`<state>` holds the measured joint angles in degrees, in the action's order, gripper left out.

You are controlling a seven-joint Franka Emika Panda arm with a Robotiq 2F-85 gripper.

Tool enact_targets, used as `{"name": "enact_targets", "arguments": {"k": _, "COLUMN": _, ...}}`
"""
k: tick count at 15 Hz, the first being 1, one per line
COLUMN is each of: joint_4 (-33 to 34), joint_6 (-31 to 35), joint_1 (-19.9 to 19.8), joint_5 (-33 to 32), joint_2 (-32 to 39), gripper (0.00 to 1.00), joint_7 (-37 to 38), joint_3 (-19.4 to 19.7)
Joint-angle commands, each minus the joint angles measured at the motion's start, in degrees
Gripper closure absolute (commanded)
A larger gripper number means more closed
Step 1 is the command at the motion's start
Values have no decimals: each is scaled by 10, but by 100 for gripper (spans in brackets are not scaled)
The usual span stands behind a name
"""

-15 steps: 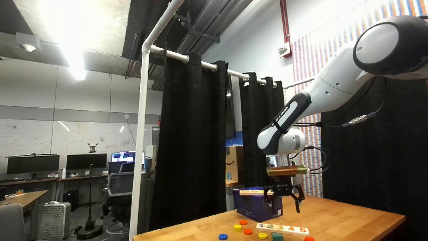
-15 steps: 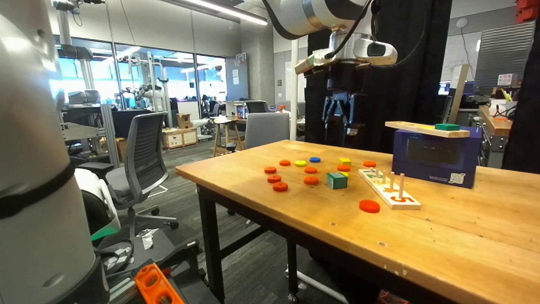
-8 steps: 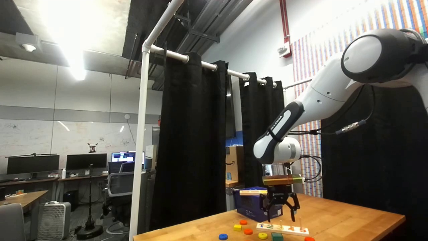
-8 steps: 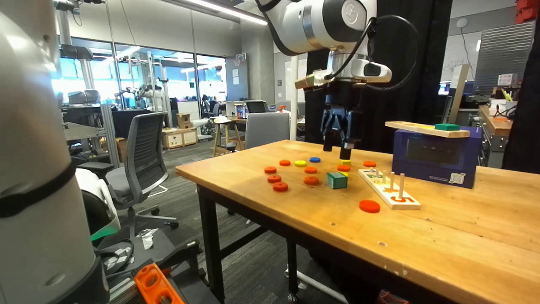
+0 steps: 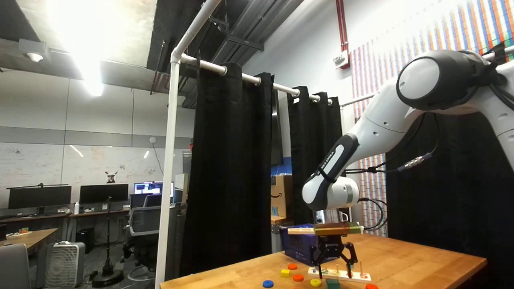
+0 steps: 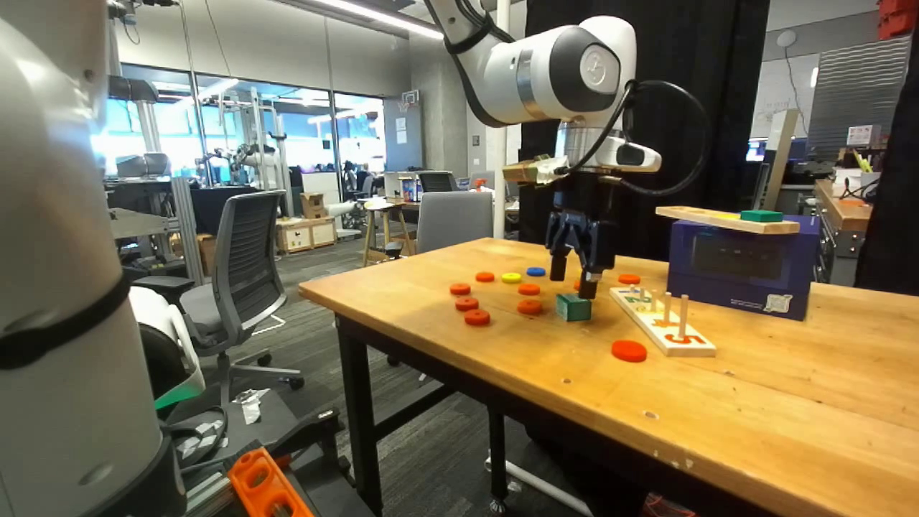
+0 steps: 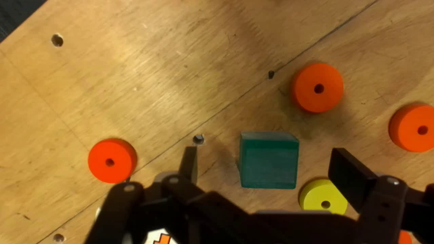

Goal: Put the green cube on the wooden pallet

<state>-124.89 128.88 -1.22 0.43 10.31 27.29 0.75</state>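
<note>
Beneath the gripper (image 6: 572, 280), the green cube (image 7: 269, 162) is being supported by the wooden tabletop (image 7: 169, 84); the fingers (image 7: 191, 164) are being held spread, and nothing is being grasped. In the wrist view the cube is being flanked by both fingers, almost midway between them, two of its sides being aligned roughly with their inner faces. No clear long axis is being presented, so a straight descent is being judged the next requirement; the remaining height is being revealed as small. A yellow disc (image 7: 318, 194), partly hidden by one finger, is being regarded as a possible obstruction. The cube is being characterised by flat faces, one greyish side and crisp edges. Orange discs (image 7: 313, 98), smooth and rounded, are being distinguished by central holes, while the tabletop is being marked by grain, a dark seam and bored holes. The wooden pallet (image 6: 781, 227) is presumably being represented by the pale, slender board being carried by the blue box (image 6: 739, 269), well apart from the cube.
</note>
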Motion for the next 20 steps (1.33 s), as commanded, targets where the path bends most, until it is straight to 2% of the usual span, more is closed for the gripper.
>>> {"name": "enact_targets", "arguments": {"k": 1, "joint_4": 17, "joint_6": 16, "joint_1": 6, "joint_5": 1, "joint_2": 23, "gripper": 0, "joint_7": -17, "joint_3": 10}}
{"name": "enact_targets", "arguments": {"k": 6, "joint_4": 21, "joint_6": 25, "joint_1": 5, "joint_5": 7, "joint_2": 39, "gripper": 0, "joint_7": -29, "joint_3": 15}}
{"name": "enact_targets", "arguments": {"k": 7, "joint_4": 22, "joint_6": 26, "joint_1": 5, "joint_5": 9, "joint_2": 40, "gripper": 3, "joint_7": -33, "joint_3": 15}}
{"name": "enact_targets", "arguments": {"k": 8, "joint_4": 21, "joint_6": 33, "joint_1": 5, "joint_5": 10, "joint_2": 42, "gripper": 27, "joint_7": -34, "joint_3": 15}}
{"name": "enact_targets", "arguments": {"k": 10, "joint_4": 20, "joint_6": 42, "joint_1": 5, "joint_5": 11, "joint_2": 44, "gripper": 29, "joint_7": -39, "joint_3": 15}}
{"name": "enact_targets", "arguments": {"k": 13, "joint_4": 20, "joint_6": 51, "joint_1": 5, "joint_5": 14, "joint_2": 45, "gripper": 56, "joint_7": -44, "joint_3": 15}}
{"name": "enact_targets", "arguments": {"k": 16, "joint_4": 20, "joint_6": 55, "joint_1": 4, "joint_5": 18, "joint_2": 44, "gripper": 77, "joint_7": -49, "joint_3": 15}}
{"name": "enact_targets", "arguments": {"k": 20, "joint_4": 19, "joint_6": 44, "joint_1": 5, "joint_5": 13, "joint_2": 30, "gripper": 79, "joint_7": -47, "joint_3": 17}}
